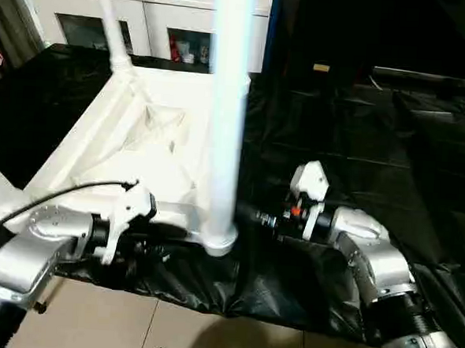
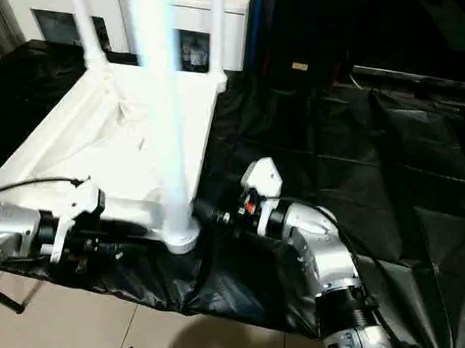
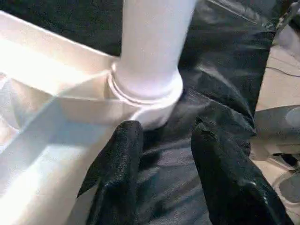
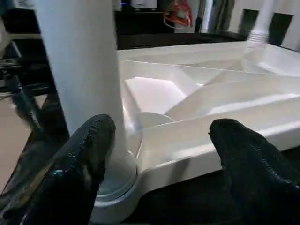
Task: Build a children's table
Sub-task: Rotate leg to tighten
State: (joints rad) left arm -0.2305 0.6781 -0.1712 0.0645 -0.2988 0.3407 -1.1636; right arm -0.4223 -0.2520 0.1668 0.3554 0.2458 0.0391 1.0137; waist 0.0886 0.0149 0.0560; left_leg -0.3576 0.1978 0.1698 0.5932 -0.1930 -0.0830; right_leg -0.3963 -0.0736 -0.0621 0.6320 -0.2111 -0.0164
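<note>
Upturned table top on black sheet (bare from 1 to 4 o'clock). Near corner leg stands upright between left gripper and right gripper; both sets of fingers apart, gripping nothing.

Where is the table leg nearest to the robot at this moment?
In the left eye view the nearest leg stands upright in the near right corner socket of the upturned table top, between the left tool and the right tool, on the black sheet.
</note>
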